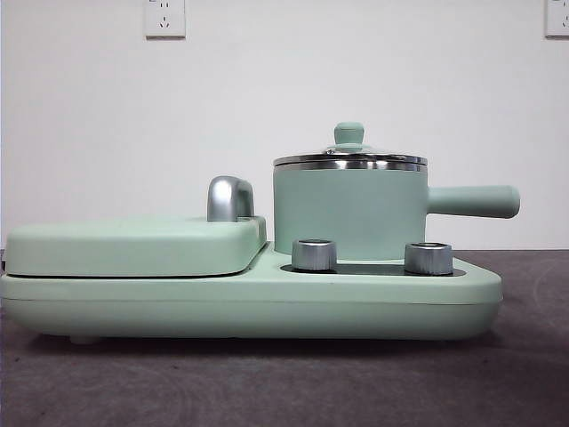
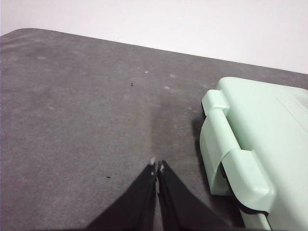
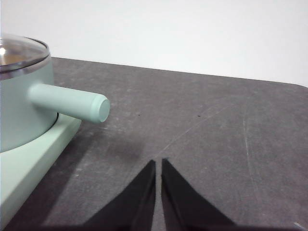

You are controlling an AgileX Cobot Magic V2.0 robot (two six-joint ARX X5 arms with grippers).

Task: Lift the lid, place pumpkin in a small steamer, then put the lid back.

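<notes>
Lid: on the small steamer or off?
On. The lid sits level on the small steamer, steel rims meeting, knob upright, no end effector near.

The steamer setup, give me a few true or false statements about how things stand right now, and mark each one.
1. The lid sits closed on the small steamer. True.
2. The pumpkin is already lying beside the steamer's handle. False: no pumpkin shows in any view.
3. The left gripper is shut and holds nothing, over bare table next to the mint-green base. True.
4. The right gripper is clamped on the lid's knob. False: it is shut on nothing, apart from the pot, with the handle off to one side of it.
5. Two steel dials stand on the base in front of the steamer. True.
</notes>
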